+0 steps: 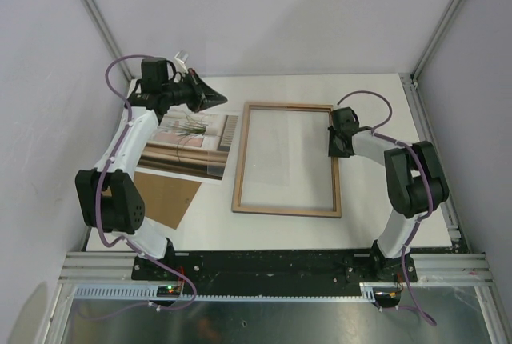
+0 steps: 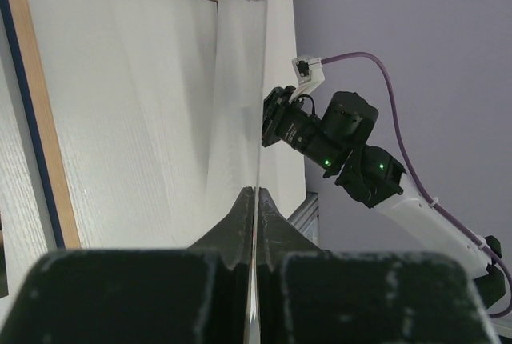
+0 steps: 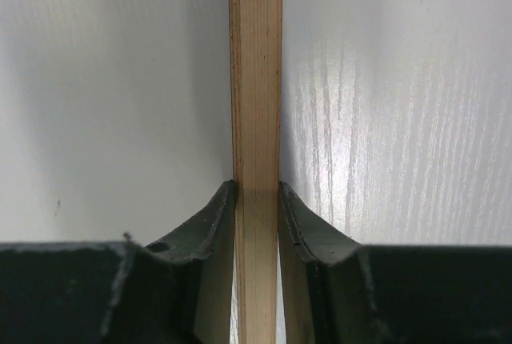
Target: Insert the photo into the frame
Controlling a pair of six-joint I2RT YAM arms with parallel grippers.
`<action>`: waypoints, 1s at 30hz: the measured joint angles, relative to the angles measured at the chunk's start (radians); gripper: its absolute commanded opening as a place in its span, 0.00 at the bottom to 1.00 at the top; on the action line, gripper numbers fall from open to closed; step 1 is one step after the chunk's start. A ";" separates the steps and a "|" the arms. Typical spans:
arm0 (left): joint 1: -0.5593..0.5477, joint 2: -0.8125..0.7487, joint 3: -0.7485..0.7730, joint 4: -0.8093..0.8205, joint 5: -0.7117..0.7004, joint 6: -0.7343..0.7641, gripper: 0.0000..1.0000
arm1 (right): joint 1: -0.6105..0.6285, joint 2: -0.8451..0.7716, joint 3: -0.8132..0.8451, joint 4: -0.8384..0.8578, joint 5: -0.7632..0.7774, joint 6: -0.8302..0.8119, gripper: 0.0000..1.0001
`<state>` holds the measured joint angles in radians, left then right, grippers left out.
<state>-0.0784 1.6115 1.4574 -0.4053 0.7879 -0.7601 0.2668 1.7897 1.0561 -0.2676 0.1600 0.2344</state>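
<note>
The frame (image 1: 286, 160) lies in the middle of the table with its light brown wood back up. My right gripper (image 1: 336, 141) is shut on its right rail; the right wrist view shows my gripper (image 3: 256, 188) with one finger pressed on each side of the wood rail (image 3: 256, 80). The photo (image 1: 182, 138) lies picture up on the table to the left of the frame. My left gripper (image 1: 205, 96) is above the photo's far edge. In the left wrist view this gripper (image 2: 256, 192) is shut on a thin clear sheet (image 2: 261, 80) seen edge-on. The frame's rail (image 2: 40, 120) shows at the left there.
A brown cardboard backing board (image 1: 170, 200) lies at the near left, partly under the photo. The right arm (image 2: 336, 136) shows in the left wrist view. Grey walls and metal posts (image 1: 96, 16) enclose the table.
</note>
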 measured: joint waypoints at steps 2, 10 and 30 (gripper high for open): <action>0.000 -0.008 -0.011 0.005 0.004 -0.002 0.00 | 0.010 0.000 0.000 -0.001 0.007 -0.005 0.13; 0.000 -0.022 -0.058 0.021 0.008 -0.021 0.00 | 0.053 -0.013 -0.011 -0.017 0.015 -0.021 0.07; -0.001 -0.084 -0.143 0.055 0.014 -0.040 0.00 | 0.060 -0.161 -0.101 -0.132 -0.021 0.064 0.68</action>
<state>-0.0795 1.5276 1.3140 -0.3508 0.8021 -0.8001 0.3267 1.6291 0.9554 -0.4000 0.1390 0.2985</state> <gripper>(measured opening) 0.006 0.628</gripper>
